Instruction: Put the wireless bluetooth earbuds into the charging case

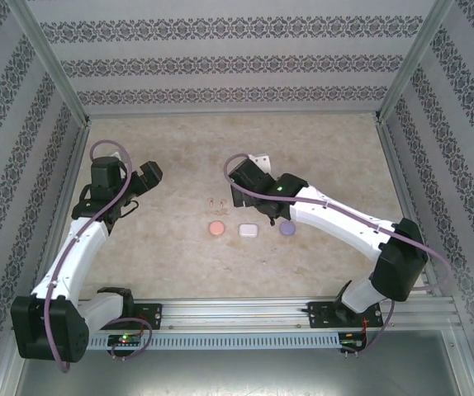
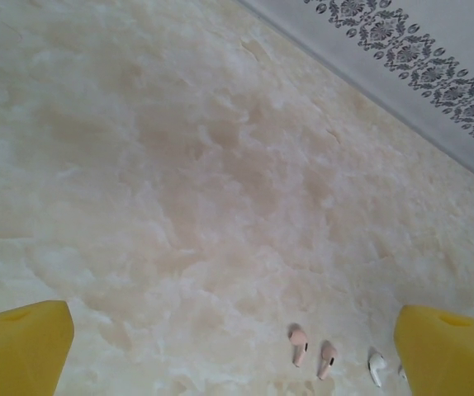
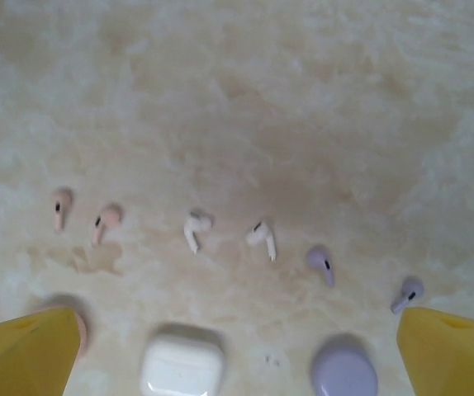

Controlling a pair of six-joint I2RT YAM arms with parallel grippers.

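Just ahead of the parted right jaws lie six earbuds (image 3: 194, 228).

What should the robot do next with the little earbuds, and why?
Probably lower the right gripper toward the white case. The gripper is open, that case sits close by and looks shut, and the white earbuds lie loose on the table just beyond it.
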